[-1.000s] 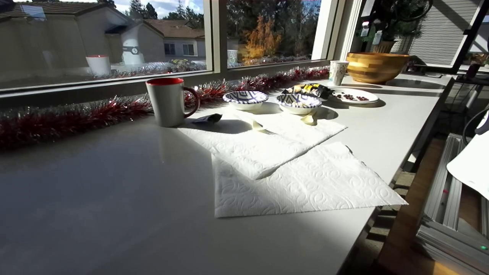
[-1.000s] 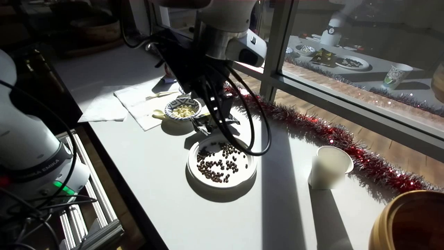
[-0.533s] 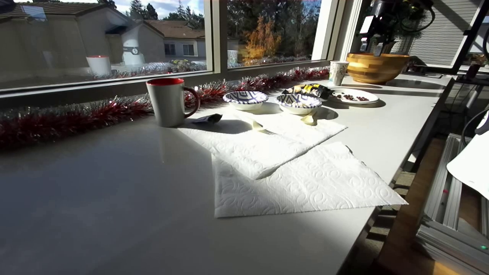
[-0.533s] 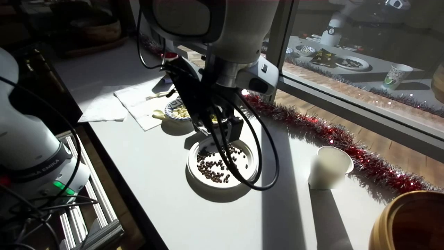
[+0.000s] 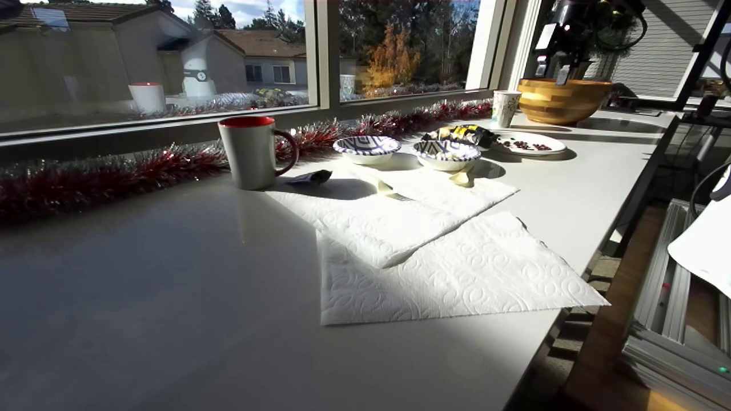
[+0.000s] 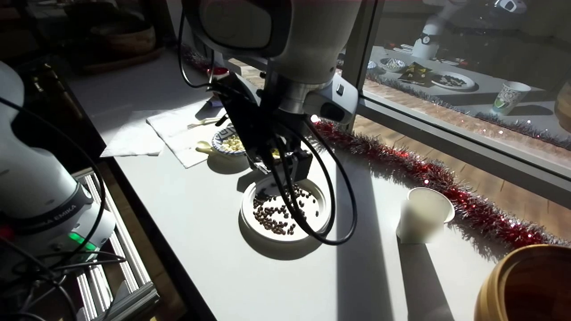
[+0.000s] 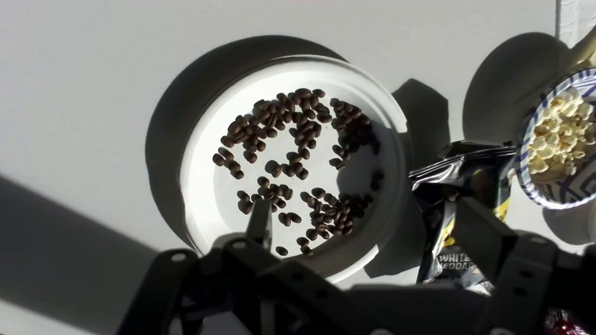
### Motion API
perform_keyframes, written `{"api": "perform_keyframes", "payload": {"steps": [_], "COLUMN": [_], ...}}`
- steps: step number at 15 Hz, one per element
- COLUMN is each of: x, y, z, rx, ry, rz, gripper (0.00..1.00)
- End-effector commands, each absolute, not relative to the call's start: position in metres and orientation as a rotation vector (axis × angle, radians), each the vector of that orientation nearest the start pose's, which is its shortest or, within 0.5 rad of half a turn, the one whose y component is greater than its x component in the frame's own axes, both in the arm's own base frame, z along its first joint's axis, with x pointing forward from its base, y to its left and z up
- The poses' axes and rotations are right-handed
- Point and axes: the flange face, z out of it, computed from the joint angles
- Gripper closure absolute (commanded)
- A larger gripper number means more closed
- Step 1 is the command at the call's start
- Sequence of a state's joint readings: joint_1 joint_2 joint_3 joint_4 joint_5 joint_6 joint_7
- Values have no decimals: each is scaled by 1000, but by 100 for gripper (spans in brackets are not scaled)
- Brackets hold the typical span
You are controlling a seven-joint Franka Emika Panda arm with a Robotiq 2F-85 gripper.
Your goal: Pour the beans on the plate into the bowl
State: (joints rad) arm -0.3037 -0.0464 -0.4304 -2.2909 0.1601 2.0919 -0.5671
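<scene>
The beans (image 7: 265,114), dark brown-black, lie scattered in loose clumps on the white plate (image 7: 198,186), most in sunlight, those along one side in shade. The plate sits flat on the pale bench (image 6: 214,249). Above the plate hangs the claw (image 7: 364,203), spread wide, its fingers (image 7: 261,223) well apart; in the wrist view one finger crosses the edge of a bean clump in the line of sight, and the other crosses a black snack bag (image 7: 465,181). In an exterior view a cable loop (image 6: 330,243) from the arm (image 6: 312,35) hangs in front of the plate. The snack bag lies between the plate and a popcorn bowl (image 7: 570,190); whether bag and plate touch, I cannot tell. Beyond the popcorn bowl, away from the plate, stands the blue-and-white bowl (image 5: 367,146), near its neighbour but apart. A pale spoon (image 6: 204,146) lies beside the popcorn bowl, and a fork (image 6: 207,121) rests on the upper of two overlapping paper towels (image 5: 457,279). A white mug (image 5: 248,154) with a red inside and handle stands upright near the blue-and-white bowl, a small dark packet (image 5: 311,177) just beside it. On the plate's other side, a paper cup (image 5: 505,108) stands upright near a large wooden bowl (image 5: 564,103). Red and silver tinsel (image 5: 85,180) runs along the foot of the window (image 5: 324,57).
</scene>
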Motion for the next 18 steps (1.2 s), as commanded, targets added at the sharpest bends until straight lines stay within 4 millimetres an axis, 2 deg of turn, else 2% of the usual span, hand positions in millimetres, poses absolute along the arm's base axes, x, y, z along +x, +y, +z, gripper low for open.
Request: {"api": "perform_keyframes", "payload": {"steps": [1,4,6,9,14,17,18], "x": [371,363,360,361,375,381,381], "y": [-354,-385,-408,-430,-449,-461,-467], "z": [350,339,323,295,240,227,228], "rx": [-2776,-2659,-2607,-2545,-2504,-2469,-2453], "ry": [356,338,341,349,356,320,299], "rz": [45,66,57,6,44,91,101], "gripper": [0,0,0,0,0,0,0]}}
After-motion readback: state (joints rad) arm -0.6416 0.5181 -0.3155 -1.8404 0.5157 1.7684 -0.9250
